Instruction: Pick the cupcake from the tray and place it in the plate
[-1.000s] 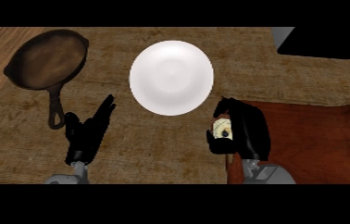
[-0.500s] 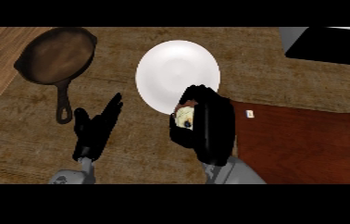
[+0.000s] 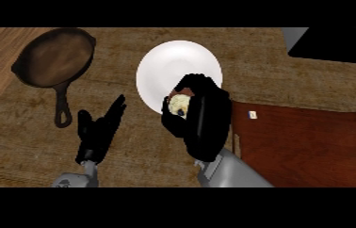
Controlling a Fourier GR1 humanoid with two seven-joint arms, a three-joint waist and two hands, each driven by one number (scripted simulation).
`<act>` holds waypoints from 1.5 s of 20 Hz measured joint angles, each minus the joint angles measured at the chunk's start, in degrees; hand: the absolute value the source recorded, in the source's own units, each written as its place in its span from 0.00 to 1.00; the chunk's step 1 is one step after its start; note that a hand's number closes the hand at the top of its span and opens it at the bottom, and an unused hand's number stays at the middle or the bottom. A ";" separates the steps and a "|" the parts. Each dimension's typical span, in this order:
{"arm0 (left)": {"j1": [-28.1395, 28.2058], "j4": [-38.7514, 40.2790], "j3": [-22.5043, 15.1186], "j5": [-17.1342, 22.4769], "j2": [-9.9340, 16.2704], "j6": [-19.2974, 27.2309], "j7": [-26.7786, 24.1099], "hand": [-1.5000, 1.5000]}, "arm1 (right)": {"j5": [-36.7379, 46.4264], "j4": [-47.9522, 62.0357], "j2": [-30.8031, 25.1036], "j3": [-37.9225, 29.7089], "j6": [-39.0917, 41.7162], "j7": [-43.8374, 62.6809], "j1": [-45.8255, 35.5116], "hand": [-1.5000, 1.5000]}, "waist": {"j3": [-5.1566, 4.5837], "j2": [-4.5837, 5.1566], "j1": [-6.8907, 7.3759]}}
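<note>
Wooden counter (image 3: 42, 142) — right robot hand (image 3: 201, 121) curled round cupcake (image 3: 179, 103) over plate (image 3: 173, 64) edge; left robot hand (image 3: 97, 130) open.

Both robot hands are black all over, with a dull, slightly glossy surface and slim, jointed fingers and a thumb. The left robot hand (image 3: 97, 128) is narrow and long, tapering toward a thin black wrist. Below it sits a small grey forearm end, light in tone, with a rounded, cap-like shape and faint darker marks on its surface. The right robot hand (image 3: 201, 123) looks bulkier, with a broad black back and thick rounded knuckles. Its forearm is a smooth, pale grey tube, widening toward the lower edge, with a lighter sheen along one side.
</note>
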 measured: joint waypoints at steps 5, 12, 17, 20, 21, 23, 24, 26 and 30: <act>0.31 -0.31 0.45 0.18 0.31 -0.15 -0.28 0.50 | 4.64 5.78 -0.10 -1.69 -3.05 1.88 -3.05 1.00 | 0.06 0.22 -0.89; 0.95 -0.91 0.73 0.33 0.33 -0.24 -0.79 0.50 | 8.60 15.23 -0.17 -6.80 -8.65 2.67 -7.01 1.00 | 0.18 0.60 -1.50; 1.00 -1.02 0.77 -0.03 0.07 0.24 -0.96 0.50 | 8.00 22.85 -0.14 -10.45 -13.73 2.10 -10.12 1.00 | 0.23 0.78 -1.82; 1.37 -1.42 0.84 -0.30 -0.09 0.68 -1.16 0.50 | 6.58 28.06 -0.08 -13.10 -17.53 0.92 -12.06 1.00 | 0.24 0.84 -2.03; 1.23 -1.33 1.00 -0.06 0.04 0.43 -0.94 0.50 | 6.13 29.92 -0.07 -13.95 -18.80 0.52 -12.76 1.00 | 0.24 0.90 -2.06; 0.97 -1.24 0.88 -0.06 -0.03 0.26 -0.94 0.50 | 2.43 32.52 -0.02 -15.97 -19.17 0.97 -12.88 0.00 | 0.26 1.07 -1.95; 0.73 -1.07 0.81 -0.15 -0.13 0.27 -0.94 0.50 | 0.42 34.42 0.05 -16.61 -18.85 1.24 -13.26 0.00 | 0.26 1.16 -1.86; 0.60 -1.16 0.79 0.01 -0.03 -0.19 -1.18 0.50 | -3.95 38.38 0.14 -17.49 -18.60 1.26 -14.39 0.00 | 0.27 1.34 -1.32; 0.55 -1.24 0.66 -0.09 -0.10 -0.42 -1.49 0.50 | -14.56 44.66 0.34 -17.84 -21.24 -1.85 -16.02 0.00 | 0.33 1.57 -0.74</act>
